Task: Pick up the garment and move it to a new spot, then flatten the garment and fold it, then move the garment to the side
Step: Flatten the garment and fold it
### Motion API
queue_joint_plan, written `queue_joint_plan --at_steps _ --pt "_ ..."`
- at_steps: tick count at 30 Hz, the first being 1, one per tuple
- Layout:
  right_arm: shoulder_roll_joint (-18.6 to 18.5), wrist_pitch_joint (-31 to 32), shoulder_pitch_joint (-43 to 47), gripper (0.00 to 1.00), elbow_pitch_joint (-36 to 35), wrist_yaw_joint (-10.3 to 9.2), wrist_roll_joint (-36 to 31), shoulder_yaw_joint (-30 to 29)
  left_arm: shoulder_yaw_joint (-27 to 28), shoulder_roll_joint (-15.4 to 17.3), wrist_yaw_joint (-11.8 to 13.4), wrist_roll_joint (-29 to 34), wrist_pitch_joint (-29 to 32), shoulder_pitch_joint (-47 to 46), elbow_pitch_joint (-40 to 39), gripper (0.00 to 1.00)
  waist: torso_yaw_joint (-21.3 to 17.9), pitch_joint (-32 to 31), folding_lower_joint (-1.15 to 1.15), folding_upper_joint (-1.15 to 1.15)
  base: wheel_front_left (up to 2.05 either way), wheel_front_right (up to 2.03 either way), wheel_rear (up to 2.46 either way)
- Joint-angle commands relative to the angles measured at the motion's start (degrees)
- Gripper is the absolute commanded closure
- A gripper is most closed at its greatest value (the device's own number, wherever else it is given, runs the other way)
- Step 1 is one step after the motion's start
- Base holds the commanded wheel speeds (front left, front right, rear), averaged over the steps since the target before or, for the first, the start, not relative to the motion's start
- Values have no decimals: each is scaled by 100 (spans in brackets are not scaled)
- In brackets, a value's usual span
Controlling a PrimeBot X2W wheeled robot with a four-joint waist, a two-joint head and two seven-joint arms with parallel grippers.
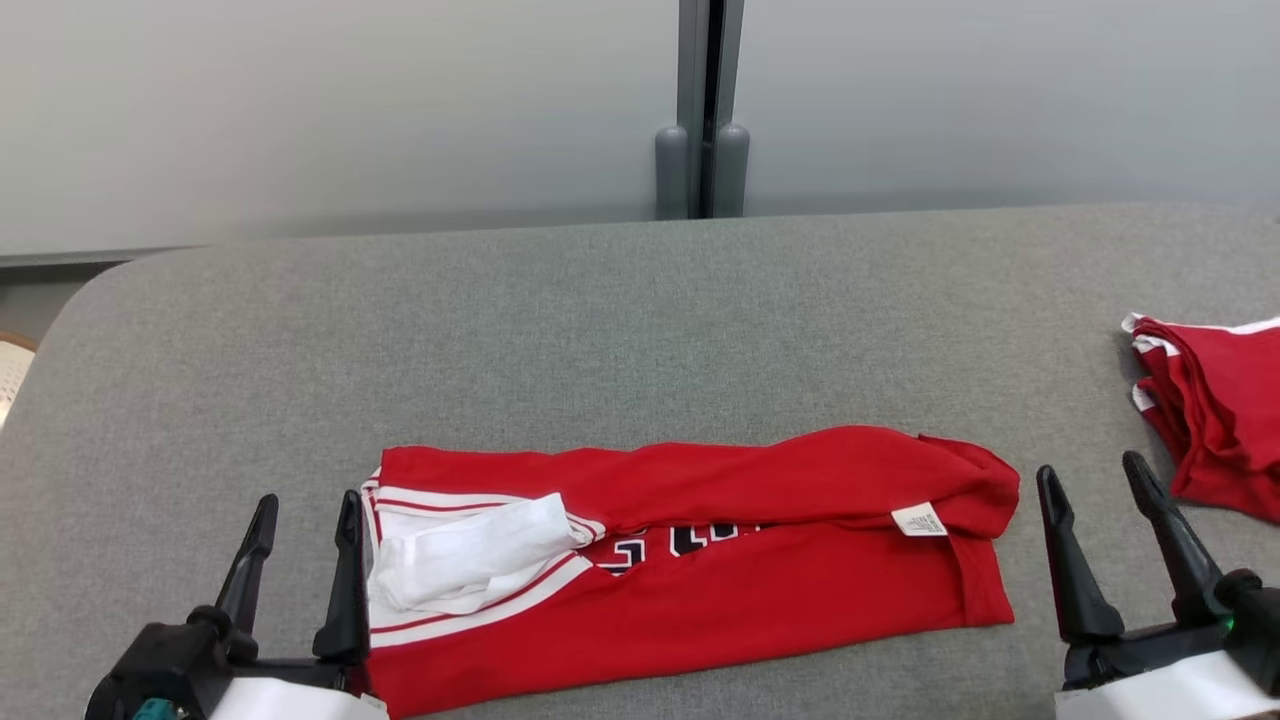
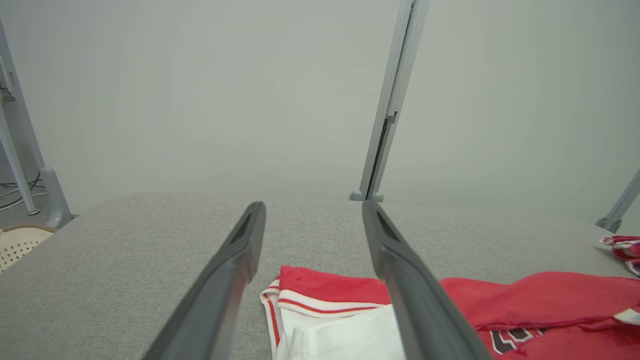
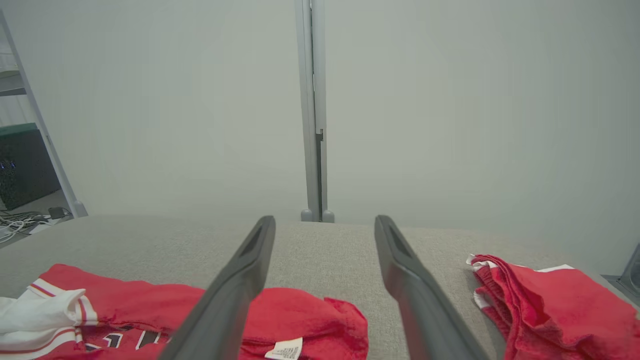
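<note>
Grey bench (image 1: 640,300) w/ red jersey (image 1: 750,590) folded lengthwise btw left tool (image 1: 309,498) & right tool (image 1: 1088,463), both open, empty; prob. best to pinch end corners evenly, edges aligned.

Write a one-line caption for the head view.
Wide open, the left claw and right claw flank a folded red garment on the grey table; another red garment lies at the right edge.
</note>
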Motion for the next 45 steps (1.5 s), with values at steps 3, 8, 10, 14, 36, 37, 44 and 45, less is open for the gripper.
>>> queue_joint_plan --at_steps 3,8,10,14,36,37,44,45 --pt "46 224 262 0 -109 -3 -174 36 -46 94 138 170 24 224 -64 0 -47 -362 0 0 0 0 0" --pt "115 351 463 0 -193 -3 -177 32 -126 115 259 266 130 431 -114 0 -86 -449 0 0 0 0 0" --pt "152 369 500 0 -216 -3 -158 -3 -134 121 301 287 165 475 -134 0 -90 -458 0 0 0 0 0" --pt "163 391 533 0 -246 -3 -136 -35 -153 126 347 300 206 521 -156 0 -87 -463 0 0 0 0 0" --pt "-43 159 -581 0 1698 -2 223 -395 -494 115 189 503 235 -432 -240 0 532 395 0 0 0 0 0" --pt "-54 156 -700 0 1928 -3 220 -383 -516 94 171 507 222 -522 -207 0 580 474 0 0 0 0 0" --pt "172 50 -1318 0 3574 -3 576 -86 -588 -37 28 538 63 -949 90 0 723 744 0 0 0 0 0" --pt "198 105 -1343 0 3764 -2 626 -26 -573 -40 21 539 57 -974 116 0 717 756 0 0 0 0 0"
